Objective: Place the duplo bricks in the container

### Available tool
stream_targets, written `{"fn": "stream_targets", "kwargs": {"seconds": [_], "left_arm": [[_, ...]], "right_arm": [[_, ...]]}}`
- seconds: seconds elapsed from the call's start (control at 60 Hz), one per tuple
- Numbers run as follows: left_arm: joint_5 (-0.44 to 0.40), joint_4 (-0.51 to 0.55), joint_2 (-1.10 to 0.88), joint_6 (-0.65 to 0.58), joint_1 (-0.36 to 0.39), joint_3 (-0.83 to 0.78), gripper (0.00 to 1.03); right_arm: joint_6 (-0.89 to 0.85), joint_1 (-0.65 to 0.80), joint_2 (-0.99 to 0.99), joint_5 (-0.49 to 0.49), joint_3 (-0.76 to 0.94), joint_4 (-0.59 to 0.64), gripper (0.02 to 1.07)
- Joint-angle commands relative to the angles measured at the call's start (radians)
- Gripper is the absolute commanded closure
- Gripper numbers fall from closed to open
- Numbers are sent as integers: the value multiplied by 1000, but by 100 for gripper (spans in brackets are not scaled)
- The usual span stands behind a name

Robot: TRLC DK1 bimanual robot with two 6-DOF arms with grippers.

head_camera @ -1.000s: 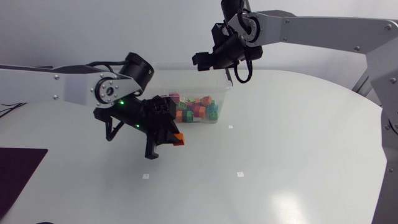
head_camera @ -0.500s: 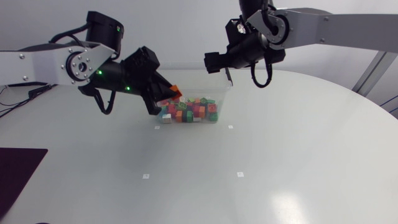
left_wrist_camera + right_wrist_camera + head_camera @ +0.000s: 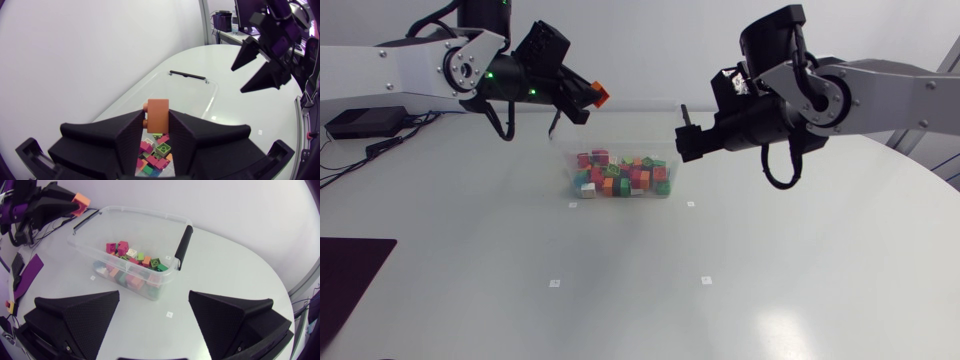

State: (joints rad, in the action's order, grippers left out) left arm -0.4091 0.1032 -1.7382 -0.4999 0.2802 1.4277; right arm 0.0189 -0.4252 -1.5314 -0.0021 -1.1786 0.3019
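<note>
The left pincer (image 3: 158,131) is closed to a narrow gap on a small orange plastic duplo brick (image 3: 158,115). Both black wedge fingers press its sides, and its top stands clear above them. In the head view this left pincer (image 3: 582,96) hangs in the upper left of the frame, raised well off the white surface (image 3: 770,280), with the brick (image 3: 598,94) at its tip pointing right and downward.

The clear plastic container (image 3: 676,152) lies lower and to the right of it, at the frame's upper middle, with its long axis running left to right. The brick looks to be over the box's rear left corner rather than its middle. Seen from the left wrist, the open mouth of the container (image 3: 212,95) stretches away ahead of the fingers. The heap of mixed-colour duplo bricks (image 3: 157,155) shows directly below the held brick.

Letting go here should probably drop it inside near that corner; a short push forward would give more margin.

The right pincer (image 3: 152,320) is wide open and empty. It sits just off the container's right end, beside the black handle (image 3: 183,244).
</note>
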Motion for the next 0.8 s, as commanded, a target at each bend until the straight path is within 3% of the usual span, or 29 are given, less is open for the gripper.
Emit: {"fn": "stream_targets", "kwargs": {"seconds": [0.0, 0.083, 0.183, 0.233, 0.317, 0.367, 0.783], "left_arm": [[26, -39, -55, 60, -3, 56, 72], [49, -46, -95, 70, 4, 89, 71], [81, -48, -155, 86, 20, 132, 62], [107, -54, -181, 89, 31, 149, 47], [151, -62, -207, 89, 50, 163, 13], [168, -63, -210, 90, 56, 166, 5], [322, 4, -11, 116, 25, 96, 5]], "right_arm": [[-22, -14, 51, 17, 66, -24, 7], [-25, -14, 74, 19, 96, -26, 7], [-30, -14, 99, 19, 135, -26, 7], [-36, -12, 111, 25, 162, -33, 7], [-42, -14, 134, 36, 192, -37, 7], [-48, -12, 145, 39, 201, -37, 7], [-65, -3, 289, 113, 254, -26, 7]]}}
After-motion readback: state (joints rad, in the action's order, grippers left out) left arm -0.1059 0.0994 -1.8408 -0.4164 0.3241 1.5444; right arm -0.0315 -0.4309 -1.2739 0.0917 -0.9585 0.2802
